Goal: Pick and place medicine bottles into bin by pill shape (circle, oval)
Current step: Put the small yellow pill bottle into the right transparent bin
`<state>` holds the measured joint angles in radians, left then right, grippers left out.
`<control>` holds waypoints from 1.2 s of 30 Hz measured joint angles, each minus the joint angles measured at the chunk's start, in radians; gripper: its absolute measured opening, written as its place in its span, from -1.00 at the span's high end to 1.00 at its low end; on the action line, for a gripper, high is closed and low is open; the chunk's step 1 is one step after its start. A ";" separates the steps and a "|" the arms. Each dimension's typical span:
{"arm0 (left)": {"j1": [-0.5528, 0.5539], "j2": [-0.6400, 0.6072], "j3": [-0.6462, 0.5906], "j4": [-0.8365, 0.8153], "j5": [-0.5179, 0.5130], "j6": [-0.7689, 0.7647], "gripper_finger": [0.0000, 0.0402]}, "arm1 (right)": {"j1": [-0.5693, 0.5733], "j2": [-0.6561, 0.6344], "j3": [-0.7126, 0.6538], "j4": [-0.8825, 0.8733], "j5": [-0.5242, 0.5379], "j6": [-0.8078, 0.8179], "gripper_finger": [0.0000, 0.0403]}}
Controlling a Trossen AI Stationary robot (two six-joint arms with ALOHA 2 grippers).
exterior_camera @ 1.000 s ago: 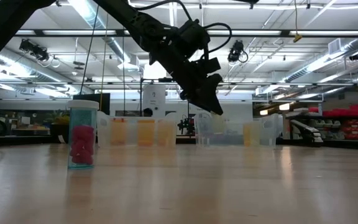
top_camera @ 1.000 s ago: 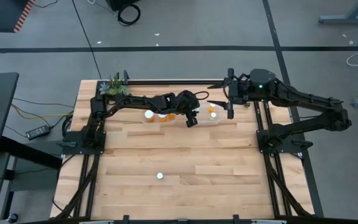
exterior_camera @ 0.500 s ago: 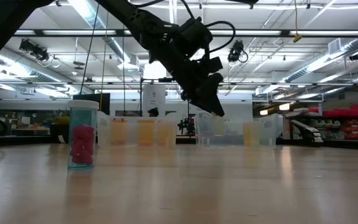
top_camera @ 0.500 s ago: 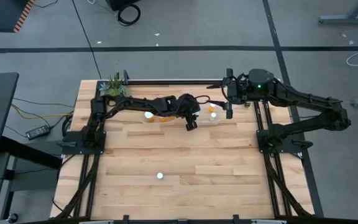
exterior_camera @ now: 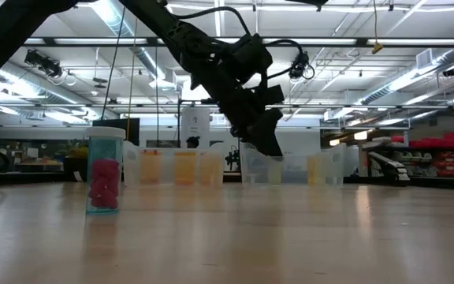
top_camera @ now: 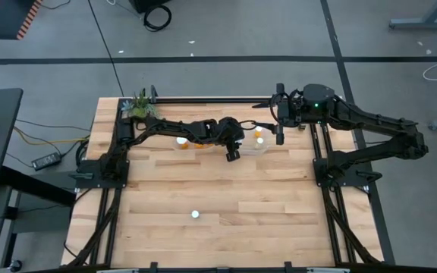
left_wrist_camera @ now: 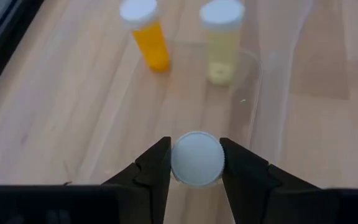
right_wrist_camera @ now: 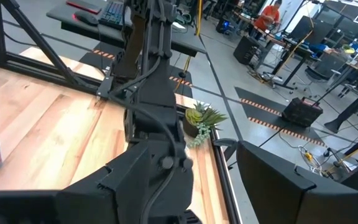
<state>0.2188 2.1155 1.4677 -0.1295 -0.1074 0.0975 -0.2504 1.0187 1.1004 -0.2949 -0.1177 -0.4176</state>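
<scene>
One bottle [left_wrist_camera: 196,158] sits clenched in the left hand [left_wrist_camera: 195,163] over the clear bin [left_wrist_camera: 253,81] at upper centre, and could tip against the wall if dropped askew.

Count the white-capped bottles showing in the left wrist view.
3. One capped bottle is clamped in the left end effector; an orange bottle and a pale yellow bottle stand beyond it. Others may lie outside this view.

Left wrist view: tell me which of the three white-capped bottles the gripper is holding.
The nearest bottle, clamped at its cap in the left gripper. The orange bottle and pale yellow bottle stand free beyond it.
</scene>
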 joint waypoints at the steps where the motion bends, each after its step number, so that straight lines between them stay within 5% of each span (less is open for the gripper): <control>1: 0.000 0.000 0.000 0.002 -0.001 0.006 0.32 | 0.000 0.000 0.000 -0.003 0.000 0.000 -0.21; 14: 0.002 -0.006 0.000 0.011 -0.007 0.018 0.32 | 0.000 0.000 0.000 -0.006 0.000 -0.001 -0.21; 36: 0.000 -0.021 0.000 -0.003 -0.036 0.046 0.02 | 0.000 0.000 0.000 -0.034 0.000 -0.001 -0.21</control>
<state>0.2184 2.0945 1.4681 -0.1325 -0.1436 0.1437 -0.2506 1.0183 1.1004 -0.3289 -0.1177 -0.4191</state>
